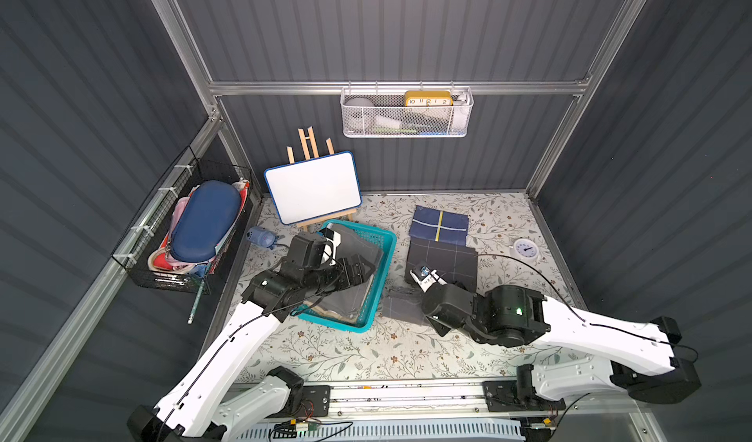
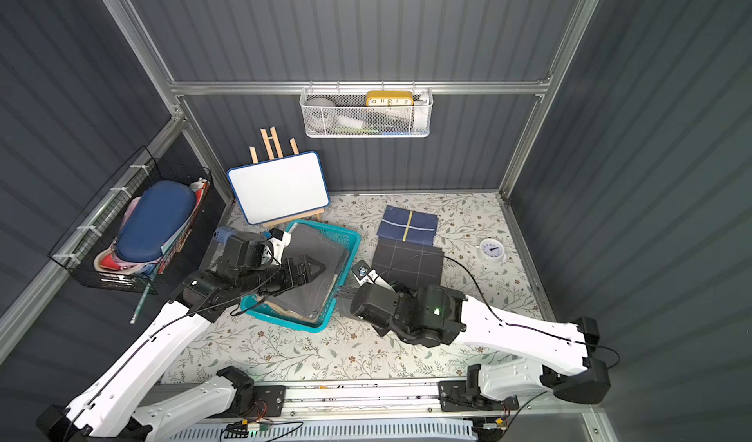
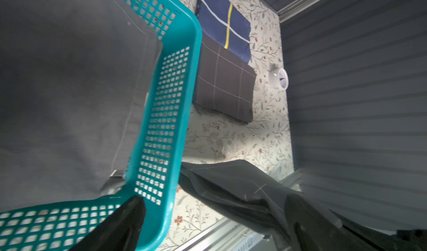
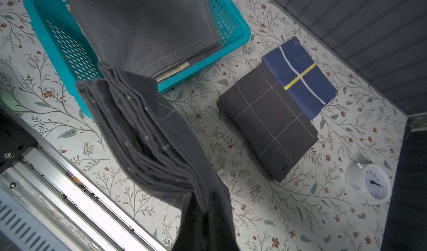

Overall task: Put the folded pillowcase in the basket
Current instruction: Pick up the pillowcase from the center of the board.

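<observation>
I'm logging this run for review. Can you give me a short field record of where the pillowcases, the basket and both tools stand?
right tool: shut on the held pillowcase, dark grey with thin pale lines, hanging beside the basket, not yet in it
left tool: open, above the basket, holding nothing
basket contents: a plain grey folded cloth
table: checked pillowcase and navy pillowcase side by side, edges meeting; white clock apart from them

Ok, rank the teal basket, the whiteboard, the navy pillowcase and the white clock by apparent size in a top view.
1. teal basket
2. whiteboard
3. navy pillowcase
4. white clock
Though partly covered, the basket looks largest.
</observation>
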Available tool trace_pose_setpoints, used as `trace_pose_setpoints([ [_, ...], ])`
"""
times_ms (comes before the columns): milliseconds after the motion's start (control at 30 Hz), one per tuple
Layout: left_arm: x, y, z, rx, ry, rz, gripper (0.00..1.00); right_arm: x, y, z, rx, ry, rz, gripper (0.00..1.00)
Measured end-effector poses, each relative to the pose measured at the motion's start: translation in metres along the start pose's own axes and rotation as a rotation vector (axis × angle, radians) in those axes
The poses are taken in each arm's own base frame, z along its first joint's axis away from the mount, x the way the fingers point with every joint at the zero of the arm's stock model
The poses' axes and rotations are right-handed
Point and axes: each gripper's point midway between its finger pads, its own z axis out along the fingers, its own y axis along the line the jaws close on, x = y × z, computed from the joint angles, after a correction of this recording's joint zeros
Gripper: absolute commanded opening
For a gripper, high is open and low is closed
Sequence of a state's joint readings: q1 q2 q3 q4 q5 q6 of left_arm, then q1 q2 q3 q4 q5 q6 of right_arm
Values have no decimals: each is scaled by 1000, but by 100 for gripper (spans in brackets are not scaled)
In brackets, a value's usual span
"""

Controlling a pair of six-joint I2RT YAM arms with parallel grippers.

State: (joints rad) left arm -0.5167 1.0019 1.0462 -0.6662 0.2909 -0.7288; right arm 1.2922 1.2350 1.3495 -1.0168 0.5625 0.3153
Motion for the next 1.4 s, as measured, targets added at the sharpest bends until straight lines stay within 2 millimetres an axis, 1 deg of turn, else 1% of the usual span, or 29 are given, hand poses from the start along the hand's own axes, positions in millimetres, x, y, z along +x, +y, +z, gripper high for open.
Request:
trace_pose_setpoints([
  [100,10,-3,8,72,31,-60,99,-3,-2,1,18,-10,-37,0],
  [200,18,-4,16,117,67,-110,100,-7,-1,7,43,-17,-61,0],
  [367,14,-23,17,217,68,-114,99,-10,-1,19,82,-19,-63,0],
  [467,14,-28,17,254,74,-124,100,-11,-5,26,104,-21,-48,0],
  [533,17,-27,19,273,83,-148,99,-12,-7,30,119,-23,-42,0],
  [700,34,-16,30,283,150,-247,100,-13,-3,40,137,-30,-39,0],
  [900,34,-22,27,310,164,-304,100,-10,-1,52,165,-27,-34,0],
  [1000,34,-22,30,322,166,-329,99,-7,5,57,157,-27,-35,0],
  [1167,43,-7,44,288,200,-390,100,-1,23,62,129,-32,-48,0],
  [1300,47,0,53,264,226,-412,100,2,38,66,115,-28,-61,0],
  [1400,53,7,59,251,243,-424,96,6,49,68,105,-30,-78,0],
])
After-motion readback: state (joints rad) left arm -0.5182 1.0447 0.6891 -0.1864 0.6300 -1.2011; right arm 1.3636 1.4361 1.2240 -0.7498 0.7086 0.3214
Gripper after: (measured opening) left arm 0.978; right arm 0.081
